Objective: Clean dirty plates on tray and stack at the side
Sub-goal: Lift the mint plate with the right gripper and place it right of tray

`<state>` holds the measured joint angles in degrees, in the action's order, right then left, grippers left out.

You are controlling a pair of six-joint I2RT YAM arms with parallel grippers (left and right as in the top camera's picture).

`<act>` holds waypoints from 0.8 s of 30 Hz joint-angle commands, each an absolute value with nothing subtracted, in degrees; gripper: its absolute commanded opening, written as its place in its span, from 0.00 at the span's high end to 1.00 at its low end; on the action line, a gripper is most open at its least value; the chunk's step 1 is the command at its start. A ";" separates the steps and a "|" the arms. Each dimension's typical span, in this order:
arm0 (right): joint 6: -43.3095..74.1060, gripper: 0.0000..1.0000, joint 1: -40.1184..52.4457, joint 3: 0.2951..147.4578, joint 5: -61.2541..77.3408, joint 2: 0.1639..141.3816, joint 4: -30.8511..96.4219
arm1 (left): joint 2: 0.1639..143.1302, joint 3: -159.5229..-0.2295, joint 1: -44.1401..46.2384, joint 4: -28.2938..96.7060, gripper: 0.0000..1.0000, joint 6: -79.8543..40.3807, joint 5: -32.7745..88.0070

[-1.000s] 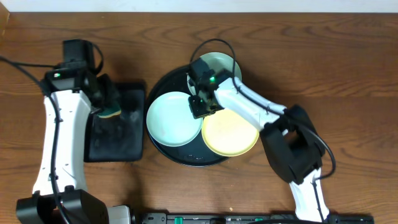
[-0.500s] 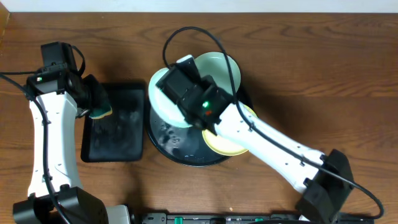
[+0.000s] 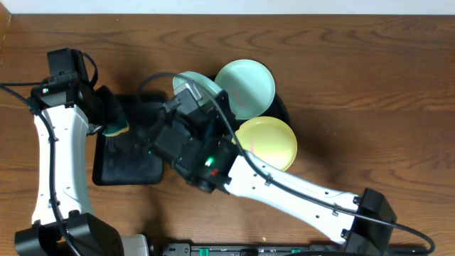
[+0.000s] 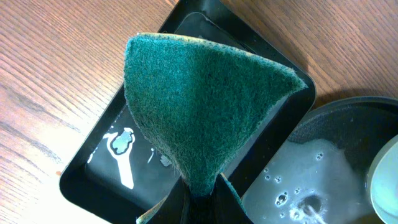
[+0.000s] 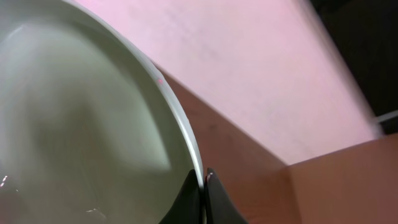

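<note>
My right gripper [image 5: 204,180] is shut on the rim of a pale mint plate [image 5: 81,124] and holds it tilted, high above the table; in the overhead view this plate [image 3: 190,80] shows edge-on over the round black tray's left part. A second mint plate [image 3: 245,87] lies at the back of the tray [image 3: 283,108]. The pale yellow plate [image 3: 266,142] lies at its front right. My left gripper [image 4: 199,208] is shut on a green sponge [image 4: 199,106]; in the overhead view it [image 3: 110,121] hangs over the small rectangular tray's left side.
The rectangular black tray [image 3: 131,153] lies left of the round tray and holds wet streaks [image 4: 121,149]. Soapy water lies in the round tray [image 4: 317,168]. My raised right arm [image 3: 270,185] hides most of the round tray from above.
My right arm has lifted the mint plate off the round tray, tilted it and carried it upward. My left gripper with the sponge shifted slightly left, then stayed.
</note>
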<state>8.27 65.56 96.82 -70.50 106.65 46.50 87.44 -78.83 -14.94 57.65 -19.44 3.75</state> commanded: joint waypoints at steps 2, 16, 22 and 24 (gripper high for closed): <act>7.60 0.99 66.43 97.89 -79.64 105.21 46.02 | 87.77 -78.43 -15.09 57.56 0.92 -18.50 3.86; 13.37 0.99 60.07 97.80 -48.23 105.21 50.06 | 87.77 -78.43 -15.09 57.56 0.93 -18.50 3.86; 13.69 0.99 50.92 97.84 -23.07 105.21 50.63 | 87.77 -78.43 -15.09 57.56 0.93 -18.52 3.88; 13.69 0.99 45.91 97.93 -11.51 104.27 50.57 | 87.77 -78.43 -15.09 57.58 0.93 -18.52 4.23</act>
<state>12.03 50.74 96.82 -31.00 106.65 50.65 87.44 -78.78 -14.94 57.65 -19.44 3.95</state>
